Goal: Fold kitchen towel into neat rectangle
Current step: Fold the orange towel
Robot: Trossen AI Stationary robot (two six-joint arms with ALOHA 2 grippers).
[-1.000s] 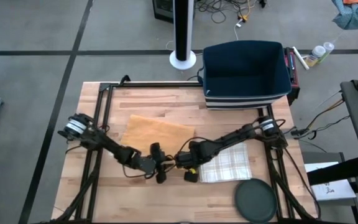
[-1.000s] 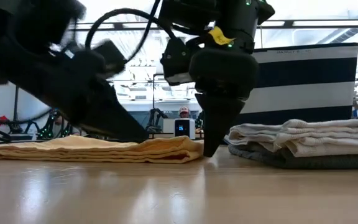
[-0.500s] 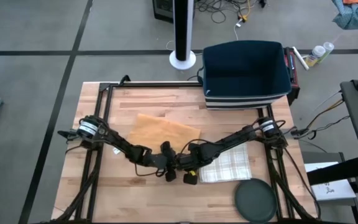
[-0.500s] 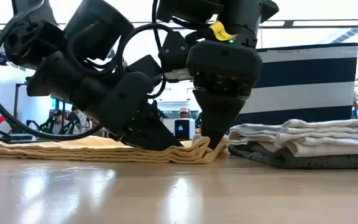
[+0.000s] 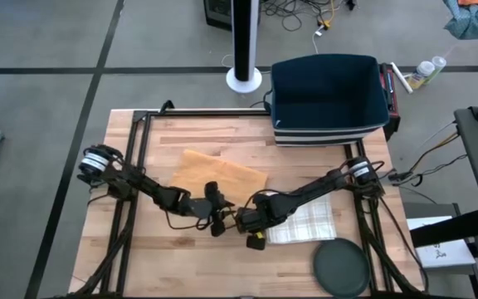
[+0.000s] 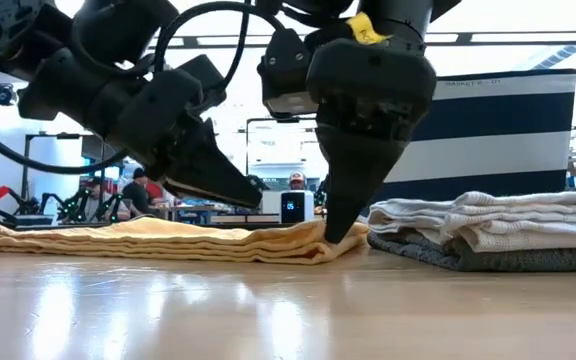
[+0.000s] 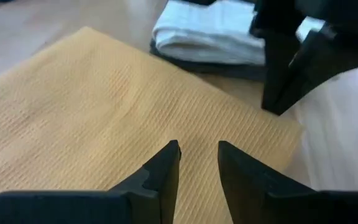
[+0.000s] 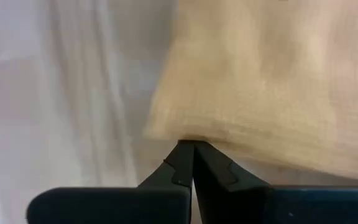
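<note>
the yellow towel point(image 5: 217, 176) lies folded flat on the wooden table point(image 5: 139, 257), beside a checked towel stack point(image 5: 305, 221). the right gripper point(image 6: 340, 232) is clenched, its tip at the towel's near corner. the left gripper point(image 7: 197, 152) hovers above the cloth, fingers parted, grasping nothing.

Towel point(image 5: 218, 175) left of folded stack point(image 5: 305, 220)

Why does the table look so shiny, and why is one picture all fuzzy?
Low view: bright room lights behind glare off the wooden table, leaving both arms as dark silhouettes. Right wrist view: the yellow towel sits so close that it blurs. Left wrist view: the towel's weave is sharp, the folded stack beyond is soft.
</note>
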